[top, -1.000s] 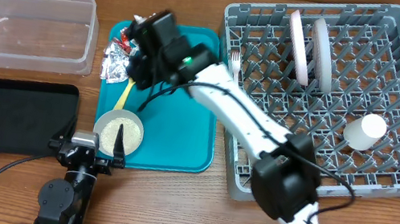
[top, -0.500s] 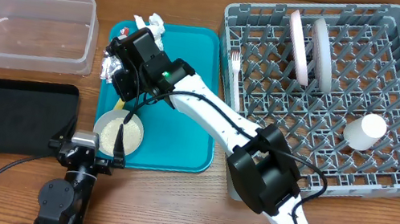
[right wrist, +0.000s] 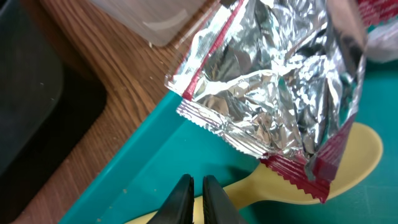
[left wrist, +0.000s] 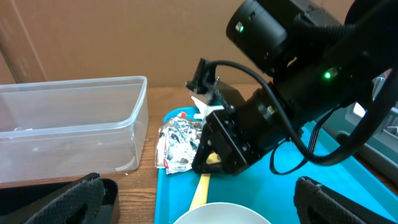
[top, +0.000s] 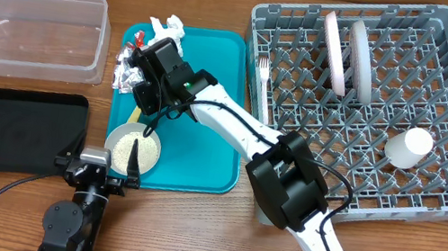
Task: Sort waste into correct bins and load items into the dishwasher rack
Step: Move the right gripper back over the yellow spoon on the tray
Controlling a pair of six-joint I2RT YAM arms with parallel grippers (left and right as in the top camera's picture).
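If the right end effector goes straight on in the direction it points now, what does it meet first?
Most likely the handle of the yellow spoon, lying on the teal tray just under the right end effector. Depth is unclear; it might touch the tray first.

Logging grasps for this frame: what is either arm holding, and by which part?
Nothing that shows. The right gripper is shut and empty above the yellow spoon's handle; the left gripper is open, holding nothing.
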